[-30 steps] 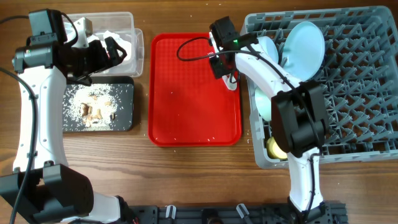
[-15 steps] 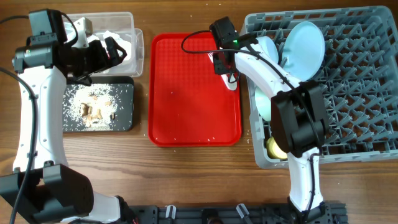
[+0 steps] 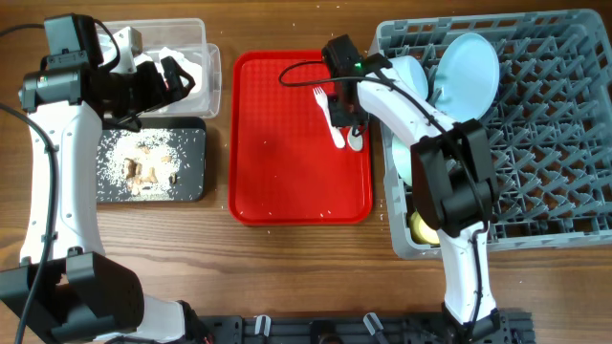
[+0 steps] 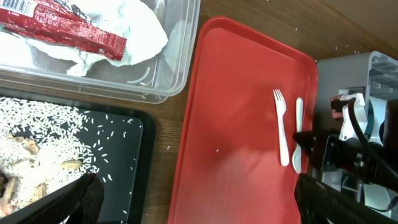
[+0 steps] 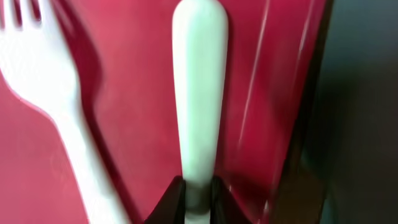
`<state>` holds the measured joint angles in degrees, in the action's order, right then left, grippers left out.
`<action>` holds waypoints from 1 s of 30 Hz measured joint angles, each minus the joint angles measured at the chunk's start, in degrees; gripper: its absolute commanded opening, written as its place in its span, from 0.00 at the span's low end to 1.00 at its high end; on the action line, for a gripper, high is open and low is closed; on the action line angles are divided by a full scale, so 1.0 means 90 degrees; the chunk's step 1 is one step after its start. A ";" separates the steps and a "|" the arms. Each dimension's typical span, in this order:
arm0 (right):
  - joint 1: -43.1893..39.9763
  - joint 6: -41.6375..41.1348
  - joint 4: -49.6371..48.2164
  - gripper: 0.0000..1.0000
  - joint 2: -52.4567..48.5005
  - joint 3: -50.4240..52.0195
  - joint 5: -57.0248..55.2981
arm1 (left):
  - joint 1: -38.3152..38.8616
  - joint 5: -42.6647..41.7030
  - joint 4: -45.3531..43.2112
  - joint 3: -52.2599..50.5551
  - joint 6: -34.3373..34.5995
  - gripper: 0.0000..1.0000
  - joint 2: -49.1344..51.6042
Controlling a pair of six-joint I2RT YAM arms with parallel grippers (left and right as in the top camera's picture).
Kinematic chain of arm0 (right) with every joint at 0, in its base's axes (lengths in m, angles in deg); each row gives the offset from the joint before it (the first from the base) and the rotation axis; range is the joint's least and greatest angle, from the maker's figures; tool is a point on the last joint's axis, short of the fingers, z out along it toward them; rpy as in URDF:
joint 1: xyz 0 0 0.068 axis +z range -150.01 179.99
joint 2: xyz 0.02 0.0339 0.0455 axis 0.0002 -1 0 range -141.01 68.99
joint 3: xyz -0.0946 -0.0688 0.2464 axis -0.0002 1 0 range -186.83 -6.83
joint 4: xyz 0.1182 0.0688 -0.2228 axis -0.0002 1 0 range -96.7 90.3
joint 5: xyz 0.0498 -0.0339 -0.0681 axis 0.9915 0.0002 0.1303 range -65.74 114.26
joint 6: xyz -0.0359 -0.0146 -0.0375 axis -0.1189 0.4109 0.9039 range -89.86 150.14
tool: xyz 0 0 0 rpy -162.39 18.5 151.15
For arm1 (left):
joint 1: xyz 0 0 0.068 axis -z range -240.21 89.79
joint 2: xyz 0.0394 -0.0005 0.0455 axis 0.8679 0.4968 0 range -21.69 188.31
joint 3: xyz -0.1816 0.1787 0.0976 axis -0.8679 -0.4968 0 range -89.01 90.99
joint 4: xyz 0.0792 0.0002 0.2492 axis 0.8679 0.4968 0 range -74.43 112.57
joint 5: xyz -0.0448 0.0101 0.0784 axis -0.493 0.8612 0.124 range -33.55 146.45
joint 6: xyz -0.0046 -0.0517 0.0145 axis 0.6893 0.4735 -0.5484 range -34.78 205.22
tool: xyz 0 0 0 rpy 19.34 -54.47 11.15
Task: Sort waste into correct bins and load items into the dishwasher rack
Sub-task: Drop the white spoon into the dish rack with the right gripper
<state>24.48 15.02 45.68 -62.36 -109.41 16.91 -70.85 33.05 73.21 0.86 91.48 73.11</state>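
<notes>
The right gripper [image 5: 198, 193] pinches the neck of the white spoon [image 5: 199, 93], which lies on the red tray [image 5: 124, 137] just ahead of it. It should hold tight and lift straight up, missing the fork [image 5: 56, 87] close beside, then go to the dishwasher rack [image 3: 555, 115] beyond.

The red tray [image 3: 287, 143] was smooth, glossy plastic; the fork [image 3: 328, 117] and spoon [image 5: 199, 106] on it were matt white plastic. At the far left, the tub [image 4: 180, 56] was clear plastic, the wrapper [image 4: 62, 28] shiny film and the napkins [image 4: 140, 31] crumpled paper. The table [image 3: 287, 277] was grained wood.
</notes>
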 measured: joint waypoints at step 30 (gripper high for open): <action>-0.2118 -0.2302 0.4046 0.04 0.4979 0.0636 -0.0906 | 0.0000 0.0000 -0.0002 0.0000 0.0000 1.00 0.0000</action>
<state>5.42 -5.70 82.10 -17.55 -103.68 8.75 -70.85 33.05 73.19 0.86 91.48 73.11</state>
